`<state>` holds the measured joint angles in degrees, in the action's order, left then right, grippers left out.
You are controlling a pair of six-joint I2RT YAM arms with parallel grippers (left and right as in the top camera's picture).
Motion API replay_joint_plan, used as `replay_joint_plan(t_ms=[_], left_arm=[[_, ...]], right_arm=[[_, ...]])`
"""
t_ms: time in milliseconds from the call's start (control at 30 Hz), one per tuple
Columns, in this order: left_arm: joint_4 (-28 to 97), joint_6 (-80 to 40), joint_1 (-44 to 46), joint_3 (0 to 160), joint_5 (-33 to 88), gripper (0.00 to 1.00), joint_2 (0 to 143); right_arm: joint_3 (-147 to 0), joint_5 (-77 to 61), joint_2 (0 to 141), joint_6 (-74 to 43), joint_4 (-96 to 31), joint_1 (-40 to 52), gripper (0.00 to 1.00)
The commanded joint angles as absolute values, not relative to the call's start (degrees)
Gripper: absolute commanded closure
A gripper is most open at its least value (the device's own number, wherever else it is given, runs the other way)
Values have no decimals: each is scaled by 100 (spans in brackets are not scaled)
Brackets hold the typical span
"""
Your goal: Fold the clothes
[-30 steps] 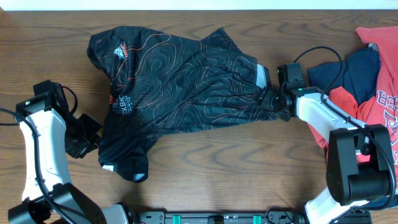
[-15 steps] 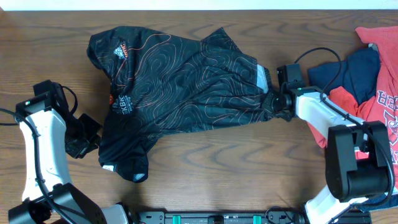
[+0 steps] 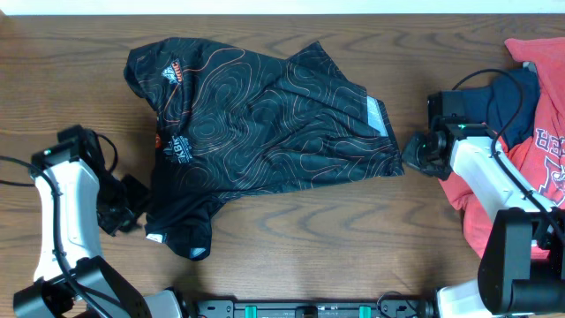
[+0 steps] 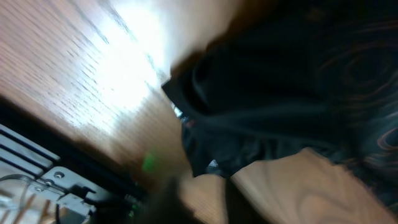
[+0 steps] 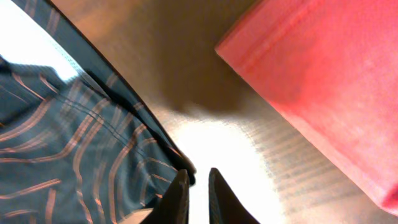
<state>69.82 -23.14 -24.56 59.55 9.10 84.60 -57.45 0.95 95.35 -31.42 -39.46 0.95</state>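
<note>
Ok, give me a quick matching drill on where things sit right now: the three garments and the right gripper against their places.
Things:
1. black jersey
2. red T-shirt
3. navy T-shirt
4. right gripper

Places:
A. over bare table between two garments
B. lying on another shirt
C. spread across the table's middle
D. at the table's right edge, partly out of frame

Pairs: 1-C, 2-D, 3-B, 4-A
</note>
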Motion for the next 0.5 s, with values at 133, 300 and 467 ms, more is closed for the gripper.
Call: replay_joint_plan(t_ms=[133,300,467], left_arm=[[6412,-2270,-2438,5304,989,20,8390],[5647,-2274,-2438,4827,1017,16,8414],[5052,-2272,-2394,4466,1494,16,8521]], right_arm=[[-5747,-226,9504,-2862,-4005,82,68],[-5747,-287,9504,-2860,-4012,82,66],[-5747,-307,9504,-2860,-4010,82,66]])
